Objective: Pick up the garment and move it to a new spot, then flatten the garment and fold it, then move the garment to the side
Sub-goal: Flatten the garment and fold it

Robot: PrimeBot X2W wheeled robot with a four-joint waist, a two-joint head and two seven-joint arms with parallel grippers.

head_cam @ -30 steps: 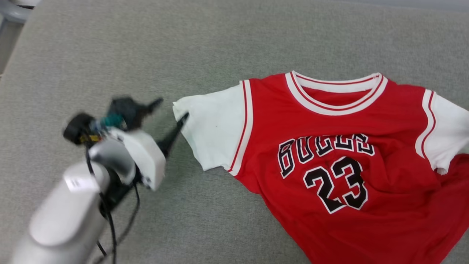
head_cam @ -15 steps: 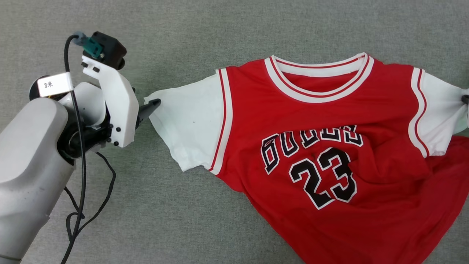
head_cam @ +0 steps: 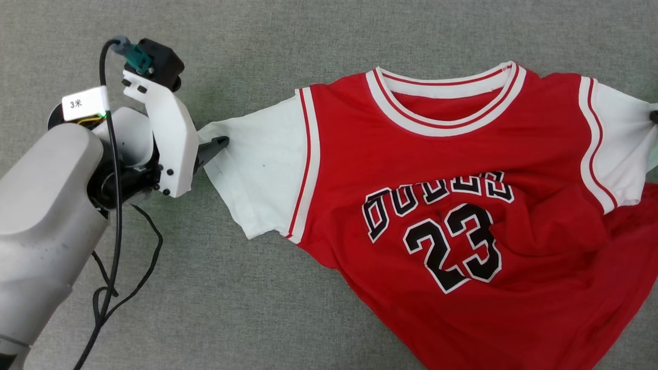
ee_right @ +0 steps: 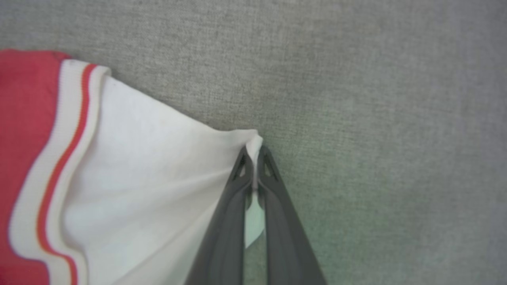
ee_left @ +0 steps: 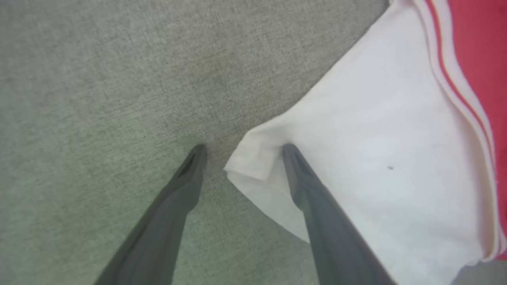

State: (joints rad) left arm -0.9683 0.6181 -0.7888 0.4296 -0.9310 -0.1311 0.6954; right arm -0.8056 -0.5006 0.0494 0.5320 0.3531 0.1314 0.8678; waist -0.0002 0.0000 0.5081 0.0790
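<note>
Since a second earlier, the right-hand sleeve of the garment (head_cam: 452, 169) had been drawn taut. Head view: the garment lay number-side up on the grey cloth surface (head_cam: 308, 41), with the left gripper (head_cam: 216, 146) at its other sleeve. Left wrist view: jaws apart, one finger (ee_left: 301, 178) over the sleeve corner, gripping nothing. Right wrist view: the right gripper (ee_right: 257, 152) was clamped on the sleeve's edge.
</note>
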